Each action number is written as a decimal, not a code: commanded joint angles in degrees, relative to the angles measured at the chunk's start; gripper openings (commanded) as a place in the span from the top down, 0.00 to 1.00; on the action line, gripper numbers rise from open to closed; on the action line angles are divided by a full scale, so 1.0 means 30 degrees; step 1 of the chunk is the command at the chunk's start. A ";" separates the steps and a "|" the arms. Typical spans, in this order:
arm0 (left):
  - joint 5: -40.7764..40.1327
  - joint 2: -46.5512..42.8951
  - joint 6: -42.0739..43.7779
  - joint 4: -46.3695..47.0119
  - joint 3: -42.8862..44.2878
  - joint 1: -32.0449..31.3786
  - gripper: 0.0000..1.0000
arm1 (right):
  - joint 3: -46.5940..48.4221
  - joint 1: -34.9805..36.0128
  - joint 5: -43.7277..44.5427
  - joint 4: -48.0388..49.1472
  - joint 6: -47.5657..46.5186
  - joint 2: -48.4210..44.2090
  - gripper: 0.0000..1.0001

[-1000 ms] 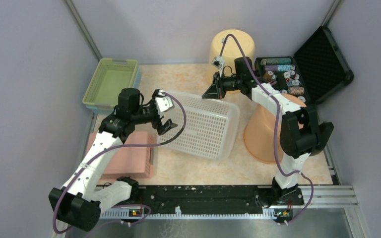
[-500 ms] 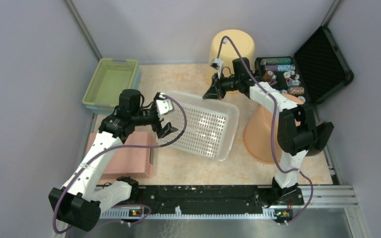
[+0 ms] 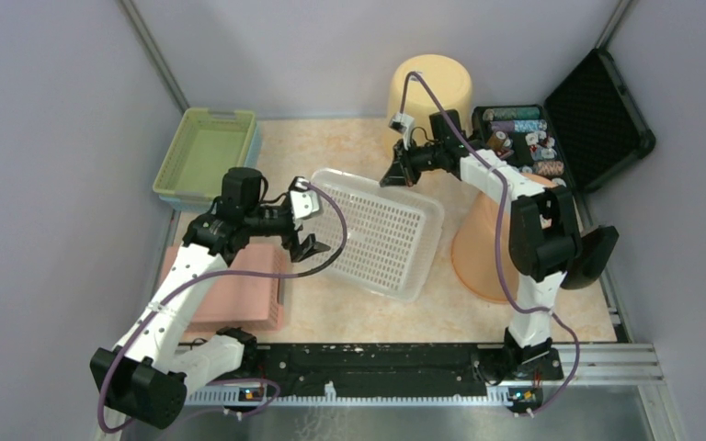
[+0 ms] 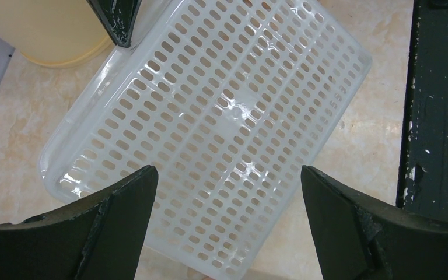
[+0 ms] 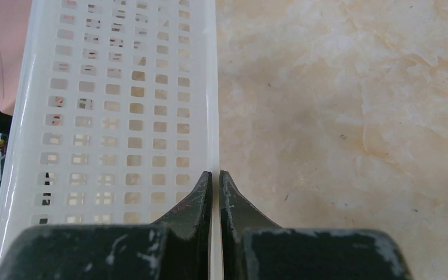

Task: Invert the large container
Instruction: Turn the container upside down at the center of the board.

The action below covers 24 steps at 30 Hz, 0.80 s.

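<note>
While the right gripper (image 3: 393,175) pinches the rim of the large container (image 3: 381,234) at 12 o'clock, the left gripper (image 3: 310,220) gapes wide beside its 9 o'clock edge.

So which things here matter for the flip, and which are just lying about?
In the job: clear perforated basket; right gripper shut on its rim; left gripper open above it.
Lying about: green tray, pink bin, yellow bucket, orange bucket, black case.

Green basket (image 3: 204,152) far left. Pink bin (image 3: 239,294) near left. Yellow bucket (image 3: 441,84) far centre, bottom up. Orange bucket (image 3: 478,248) right. Open black case (image 3: 597,110) far right, small coloured rolls (image 3: 524,138) inside.
</note>
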 commanded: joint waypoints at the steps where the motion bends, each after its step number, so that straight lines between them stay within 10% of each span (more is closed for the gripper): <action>1: 0.1019 -0.0260 0.0852 -0.0617 0.0095 0.0052 0.01 | 0.1070 -0.0300 0.0279 0.0105 -0.0788 0.0540 1.00; 24: 0.1255 -0.0315 0.2339 -0.0853 -0.1178 0.0031 0.01 | 0.1003 -0.0773 0.2605 -0.0221 -0.2717 0.1582 1.00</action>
